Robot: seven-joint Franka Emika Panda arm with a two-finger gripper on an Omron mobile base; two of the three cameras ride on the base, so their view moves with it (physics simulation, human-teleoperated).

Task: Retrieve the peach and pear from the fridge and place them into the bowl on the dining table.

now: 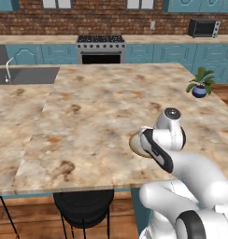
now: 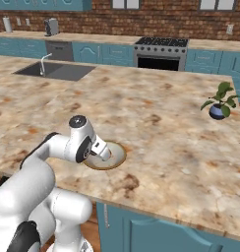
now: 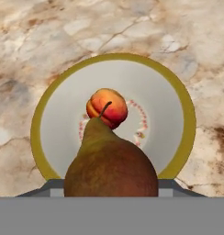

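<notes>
Over the near edge of the dining table point(image 1: 88, 116) the white arm is seen folded forward from the base, its elbow low and its wrist bent so that the hand hangs above the bowl point(image 3: 185, 119); the gripper point(image 2: 103, 154) is pointed downward at the dish, and its fingertips are seen in the hand view on either side of the fruit held between them; the jaws are clenched on the pear point(image 3: 111, 167), a brown-tan fruit with its narrow neck and thin stem turned toward the bowl; whether the pear is already touching the dish cannot be told from these angles; the peach point(image 3: 107, 108), red and orange, is lying inside the bowl at about its middle, on the pale inside ringed by the tan-gold rim; from the base views the bowl is partly covered by the wrist; the table top is of beige marbled stone with brown blotches; a sink point(image 2: 55, 71) with a tap is set into it far to the left, and a small potted plant point(image 2: 219, 104) is stood near its right edge; a black stool point(image 1: 83, 207) is tucked under the near edge; behind, teal cabinets, a stove point(image 1: 100, 48) and a microwave point(image 1: 203, 28) are ranged along a brick wall
</notes>
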